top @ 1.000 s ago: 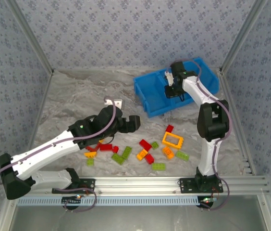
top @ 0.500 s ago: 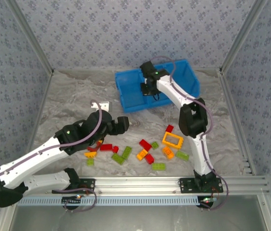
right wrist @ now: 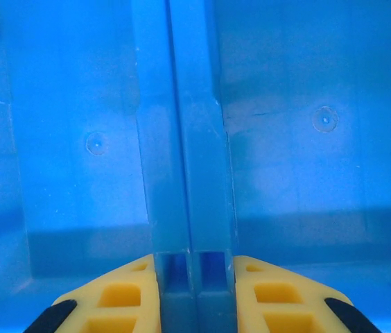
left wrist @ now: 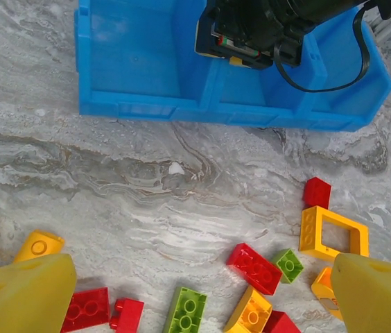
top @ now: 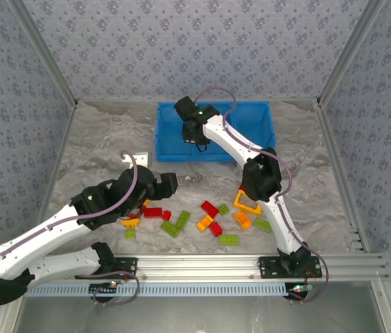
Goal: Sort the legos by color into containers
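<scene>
Overhead, first.
- The blue tray (top: pixel 247 132), three compartments, is sitting at the middle of the table's (top: pixel 91 139) far edge, with its long side running along that edge.
- The right gripper (top: pixel 197 141) is reaching down into the tray at the divider between the left and middle compartments.
- The left gripper (top: pixel 171 182) is hovering left of the table's centre, apart from the tray and beside the left end of the brick scatter.
- The legos (top: pixel 206 220), red, orange and green, are lying loose along the middle of the near edge, all outside the tray.
- An orange frame (top: pixel 251 206) is lying at the scatter's right end, partly behind the right arm.
- A small white object (top: pixel 134 158) is lying just left of the tray's near left corner.

Left wrist view.
- The left gripper's yellow fingers (left wrist: pixel 22 295) are standing spread wide, holding nothing.
- Between them, red, green and orange bricks are lying flat on the marbled table.
- A small red brick (left wrist: pixel 317 192) is touching the far left corner of the orange frame.
- Beyond, the tray is showing its near wall, with the right gripper's black body sitting over a divider.

Right wrist view.
- The divider (right wrist: pixel 188 173) is running straight up the middle.
- The right gripper's yellow fingertips (right wrist: pixel 112 302) are pressing against it from both sides, pinching that wall of the tray.
</scene>
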Motion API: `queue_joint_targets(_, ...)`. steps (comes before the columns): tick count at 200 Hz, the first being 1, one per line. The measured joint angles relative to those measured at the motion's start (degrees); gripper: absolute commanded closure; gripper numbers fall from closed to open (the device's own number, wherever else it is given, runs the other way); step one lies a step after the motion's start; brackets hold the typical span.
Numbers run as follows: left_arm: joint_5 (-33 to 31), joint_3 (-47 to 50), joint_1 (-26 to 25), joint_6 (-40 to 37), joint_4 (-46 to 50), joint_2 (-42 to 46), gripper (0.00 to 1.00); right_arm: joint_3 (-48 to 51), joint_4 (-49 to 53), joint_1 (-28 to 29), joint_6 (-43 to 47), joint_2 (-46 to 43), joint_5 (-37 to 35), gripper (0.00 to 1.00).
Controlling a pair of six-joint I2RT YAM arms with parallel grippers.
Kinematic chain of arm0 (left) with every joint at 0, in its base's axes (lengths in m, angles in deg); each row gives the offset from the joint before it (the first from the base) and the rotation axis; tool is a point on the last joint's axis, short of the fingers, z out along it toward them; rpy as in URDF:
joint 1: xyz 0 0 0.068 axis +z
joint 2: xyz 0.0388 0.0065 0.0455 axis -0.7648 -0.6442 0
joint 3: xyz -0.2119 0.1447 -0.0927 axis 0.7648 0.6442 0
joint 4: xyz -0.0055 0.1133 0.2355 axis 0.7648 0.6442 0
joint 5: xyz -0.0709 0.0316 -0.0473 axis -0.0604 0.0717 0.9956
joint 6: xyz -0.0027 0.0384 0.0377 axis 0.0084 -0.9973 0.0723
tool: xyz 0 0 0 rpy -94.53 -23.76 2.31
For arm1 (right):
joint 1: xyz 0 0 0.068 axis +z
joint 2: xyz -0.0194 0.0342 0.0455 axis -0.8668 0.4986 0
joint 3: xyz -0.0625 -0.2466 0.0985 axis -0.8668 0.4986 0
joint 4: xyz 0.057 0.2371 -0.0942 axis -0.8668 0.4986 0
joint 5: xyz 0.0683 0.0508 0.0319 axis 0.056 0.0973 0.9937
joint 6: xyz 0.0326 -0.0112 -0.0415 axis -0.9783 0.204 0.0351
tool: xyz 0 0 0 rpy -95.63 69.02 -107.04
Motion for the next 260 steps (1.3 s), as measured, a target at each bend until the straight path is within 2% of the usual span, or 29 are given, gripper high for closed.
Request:
queue_joint_targets(61,-0.7,0.4,0.0,0.1,0.9,0.0,0.06,-0.1,0.6,2.4,-6.8,0.2,-2.3,1.0)
queue_joint_targets(202,-1.8,1.7,0.0,0.3,1.1,0.0,0.06,-0.1,-1.6,5.4,-5.5,0.4,0.3,1.0)
queue_joint_targets(260,-1.8,2.3,0.0,0.5,1.2,-0.8,0.06,0.3,-3.0,5.3,-5.9,0.2,1.6,0.62)
